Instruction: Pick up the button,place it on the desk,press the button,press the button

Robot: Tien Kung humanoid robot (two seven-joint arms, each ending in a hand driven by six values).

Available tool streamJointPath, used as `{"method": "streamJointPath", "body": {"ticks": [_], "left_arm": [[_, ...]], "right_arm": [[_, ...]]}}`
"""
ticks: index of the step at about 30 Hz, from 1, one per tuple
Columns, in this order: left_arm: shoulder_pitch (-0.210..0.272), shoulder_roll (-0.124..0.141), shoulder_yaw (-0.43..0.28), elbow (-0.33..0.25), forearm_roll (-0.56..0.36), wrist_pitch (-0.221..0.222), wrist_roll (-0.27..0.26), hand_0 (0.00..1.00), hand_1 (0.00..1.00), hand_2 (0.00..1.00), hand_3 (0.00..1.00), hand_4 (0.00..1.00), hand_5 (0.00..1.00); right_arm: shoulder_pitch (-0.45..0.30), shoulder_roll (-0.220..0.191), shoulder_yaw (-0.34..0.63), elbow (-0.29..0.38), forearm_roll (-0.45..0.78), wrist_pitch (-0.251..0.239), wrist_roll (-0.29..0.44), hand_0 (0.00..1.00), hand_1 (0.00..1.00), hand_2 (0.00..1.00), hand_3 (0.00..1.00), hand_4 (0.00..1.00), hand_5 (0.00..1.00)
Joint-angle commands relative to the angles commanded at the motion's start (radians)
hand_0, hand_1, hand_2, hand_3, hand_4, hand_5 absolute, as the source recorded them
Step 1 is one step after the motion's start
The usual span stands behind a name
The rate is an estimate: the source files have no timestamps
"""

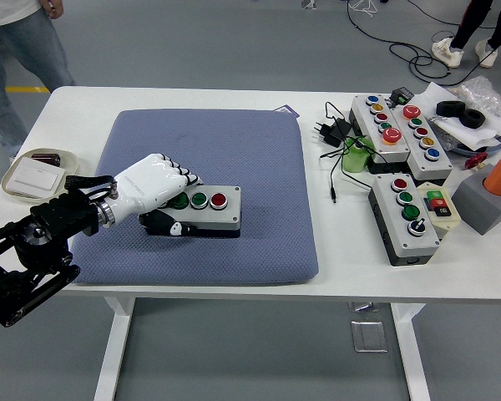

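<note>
L hand [154, 190] opens around button box [202, 209] on cushion [234, 159].

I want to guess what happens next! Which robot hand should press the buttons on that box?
Probably the left hand. It is opening around the button box on the blue pad, fingers right by the buttons. No right hand is in view.

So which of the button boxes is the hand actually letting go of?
The grey three-button box on the blue pad, being released at its left end by the left hand; the other boxes sit untouched at the table's right.
</note>
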Motion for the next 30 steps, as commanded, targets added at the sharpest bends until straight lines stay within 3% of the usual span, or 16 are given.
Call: {"method": "streamJointPath", "body": {"ticks": [5, 8, 9, 14, 16, 25, 30], "left_arm": [[0.012, 0.011, -0.022, -0.034, 0.0, -0.015, -0.004, 0.532, 0.697, 0.814, 0.815, 0.826, 0.313], [0.021, 0.019, -0.033, -0.066, 0.0, -0.054, 0.002, 0.532, 0.697, 0.814, 0.815, 0.826, 0.313], [0.021, 0.019, -0.034, -0.068, 0.0, -0.059, 0.003, 0.553, 0.725, 0.865, 0.853, 0.835, 0.329], [0.02, 0.013, -0.038, -0.056, 0.0, -0.103, 0.006, 0.553, 0.725, 0.865, 0.853, 0.835, 0.329], [0.021, 0.01, -0.039, -0.052, 0.0, -0.115, 0.011, 0.602, 0.765, 0.914, 0.896, 0.838, 0.34], [0.035, 0.009, -0.059, -0.089, 0.0, -0.103, 0.031, 0.629, 0.789, 0.948, 0.929, 0.838, 0.343], [0.053, 0.016, -0.095, -0.157, 0.0, -0.1, 0.04, 0.65, 0.805, 0.964, 0.943, 0.843, 0.339]], "right_arm": [[0.0, 0.0, 0.002, 0.0, 0.0, 0.001, 0.0, 0.627, 0.477, 0.539, 0.582, 0.279, 0.022], [-0.002, 0.0, 0.003, 0.0, 0.0, 0.001, 0.0, 0.627, 0.477, 0.539, 0.582, 0.279, 0.022], [-0.002, 0.0, 0.003, 0.0, -0.001, 0.001, 0.0, 0.627, 0.477, 0.539, 0.582, 0.279, 0.022], [-0.004, 0.0, 0.006, 0.0, -0.008, 0.002, -0.002, 0.627, 0.477, 0.539, 0.582, 0.279, 0.022], [-0.005, 0.001, 0.005, 0.0, -0.005, 0.001, -0.002, 0.627, 0.477, 0.539, 0.582, 0.28, 0.022], [-0.009, 0.001, 0.006, 0.0, -0.007, 0.001, -0.001, 0.627, 0.477, 0.539, 0.582, 0.28, 0.022], [-0.014, 0.0, 0.007, 0.0, -0.008, 0.002, -0.001, 0.627, 0.477, 0.539, 0.582, 0.28, 0.022]]}}
